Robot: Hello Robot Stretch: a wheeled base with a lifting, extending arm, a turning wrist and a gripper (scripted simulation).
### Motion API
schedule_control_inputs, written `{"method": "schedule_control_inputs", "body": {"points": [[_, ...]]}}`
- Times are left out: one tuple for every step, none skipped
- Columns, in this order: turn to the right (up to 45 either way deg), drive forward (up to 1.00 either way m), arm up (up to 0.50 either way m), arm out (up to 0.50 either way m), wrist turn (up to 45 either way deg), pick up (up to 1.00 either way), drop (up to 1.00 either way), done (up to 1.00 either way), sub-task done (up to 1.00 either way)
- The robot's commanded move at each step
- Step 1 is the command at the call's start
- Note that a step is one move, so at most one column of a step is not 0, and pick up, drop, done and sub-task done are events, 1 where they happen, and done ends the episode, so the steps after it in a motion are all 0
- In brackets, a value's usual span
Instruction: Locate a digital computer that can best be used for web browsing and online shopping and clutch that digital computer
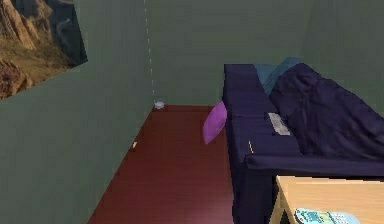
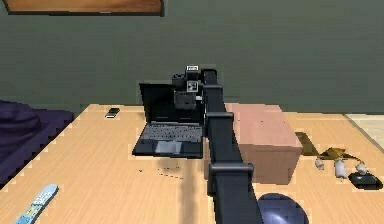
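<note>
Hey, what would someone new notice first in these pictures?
The open laptop on the wooden table draws the eye first, with the dark arm in front of it and the gripper near its screen. To its right in that view stands a pinkish box. In the forward view, a bright purple pillow stands out against a dark blue bed.

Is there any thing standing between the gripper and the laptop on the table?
Nothing visible does. The gripper shows right at the top of the laptop screen; the box stands aside, right of the arm.
</note>
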Motion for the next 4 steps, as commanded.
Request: {"method": "schedule_control_inputs", "body": {"points": [[0.0,0.0,-0.3,0.0,0.0,0.0,0.0,0.0,0.0],[0.0,0.0,0.0,0.0,0.0,1.0,0.0,0.0,0.0],[0.0,0.0,0.1,0.0,0.0,0.0,0.0,0.0,0.0],[0.0,0.0,0.0,0.0,0.0,0.0,0.0,1.0,0.0]]}}
